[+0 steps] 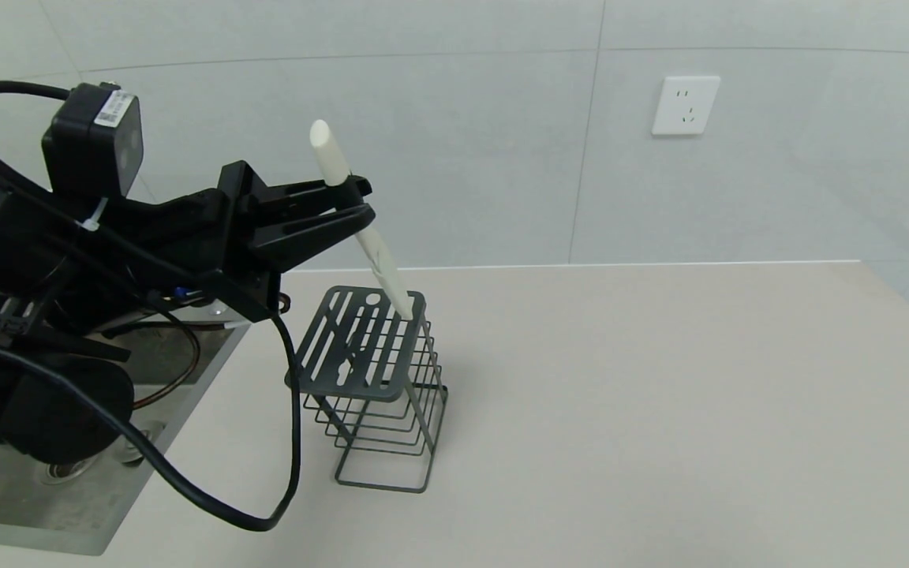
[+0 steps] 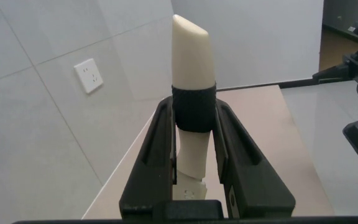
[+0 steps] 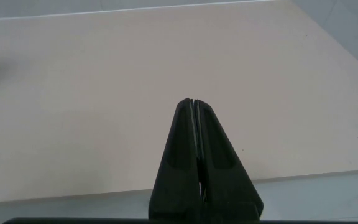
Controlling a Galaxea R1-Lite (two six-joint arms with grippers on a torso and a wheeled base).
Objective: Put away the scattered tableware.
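Observation:
My left gripper (image 1: 356,207) is shut on the cream handle of a utensil (image 1: 360,221), held tilted above the dark wire cutlery rack (image 1: 372,386). The handle's tip points up toward the wall and its whitish lower part points down at the rack's slotted top plate. From the left wrist, the cream handle (image 2: 192,87) stands pinched between the black fingers (image 2: 161,143). My right gripper (image 3: 193,106) is shut with nothing in it, hovering over the bare beige countertop (image 3: 104,93).
The rack stands on the beige counter (image 1: 660,394) near a steel sink (image 1: 68,481) at the left. A tiled wall with a white socket (image 1: 685,104) runs behind. Open counter stretches to the right of the rack.

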